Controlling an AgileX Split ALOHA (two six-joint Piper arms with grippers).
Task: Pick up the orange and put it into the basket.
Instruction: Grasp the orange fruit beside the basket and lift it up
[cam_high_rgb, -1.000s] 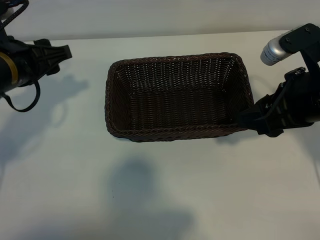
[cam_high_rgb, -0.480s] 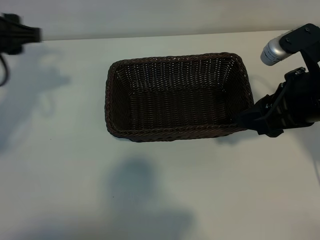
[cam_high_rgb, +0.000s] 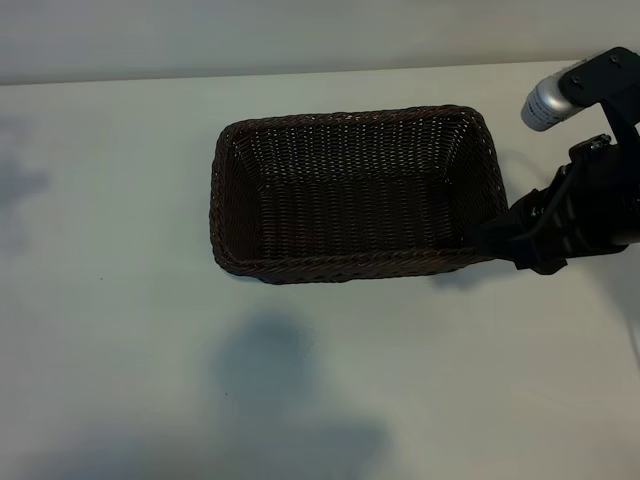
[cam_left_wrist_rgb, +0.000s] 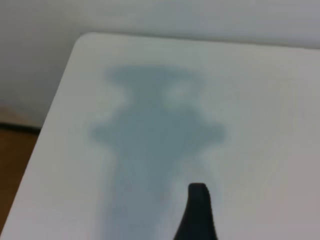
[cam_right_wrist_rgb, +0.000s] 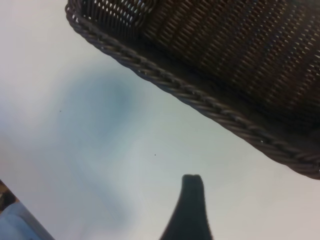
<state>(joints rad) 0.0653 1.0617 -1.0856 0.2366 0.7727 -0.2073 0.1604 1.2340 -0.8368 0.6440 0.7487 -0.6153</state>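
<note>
The pale, smooth table (cam_high_rgb: 120, 330) lies bare toward the camera. Beyond that stands the rectangular dark-brown woven wicker basket (cam_high_rgb: 355, 268), its long axis running left to right across the exterior view, mouth up, nothing inside. The orange appears in no view. The right gripper (cam_high_rgb: 490, 240) sits just beside the basket's right near corner, fingers (cam_right_wrist_rgb: 189, 210) spread and holding nothing. The left gripper's finger (cam_left_wrist_rgb: 198, 212) shows only above a table corner, spread likewise.

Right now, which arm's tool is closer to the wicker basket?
The right. The right tool sits just beside the wicker basket, at its near right corner. The left tool is outside the exterior view; the left wrist view shows only a fingertip over bare table.
</note>
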